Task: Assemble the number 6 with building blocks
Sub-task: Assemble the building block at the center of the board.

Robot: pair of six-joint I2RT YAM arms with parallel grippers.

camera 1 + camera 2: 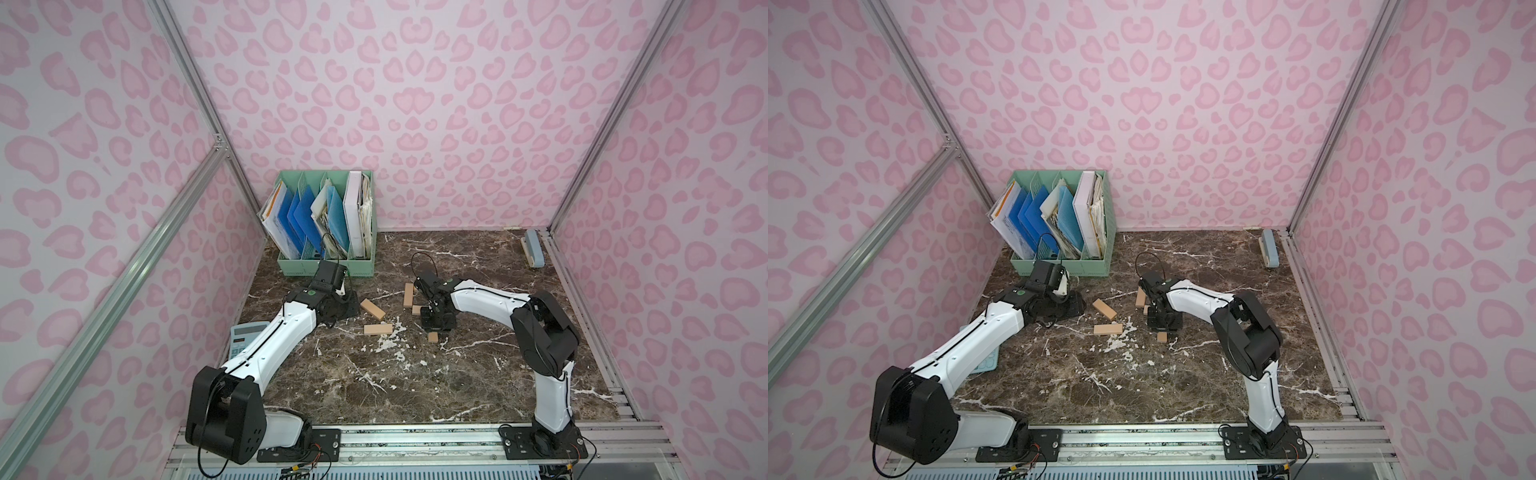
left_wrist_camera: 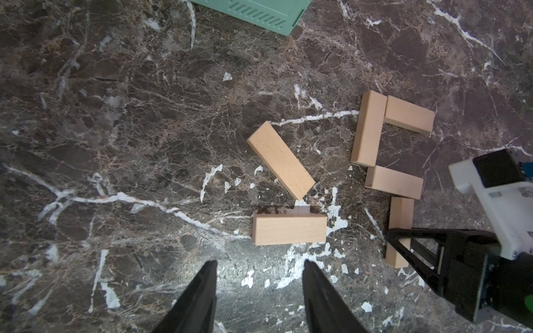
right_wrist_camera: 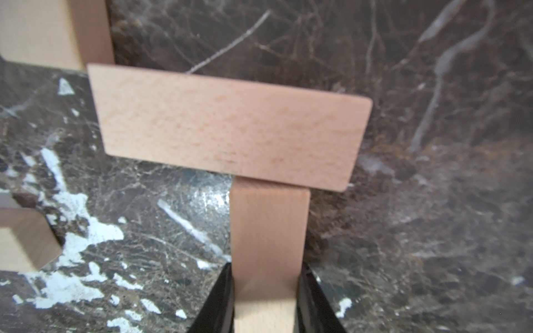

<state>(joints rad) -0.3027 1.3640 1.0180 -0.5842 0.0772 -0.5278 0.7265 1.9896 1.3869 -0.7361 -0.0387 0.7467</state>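
Marble-look tabletop, pink spotted walls; right hand grips plank; left hand parted, empty.

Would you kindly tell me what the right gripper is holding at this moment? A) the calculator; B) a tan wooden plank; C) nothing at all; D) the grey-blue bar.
B: in the right wrist view the right gripper has its jaws pressed against both long sides of a tan plank.
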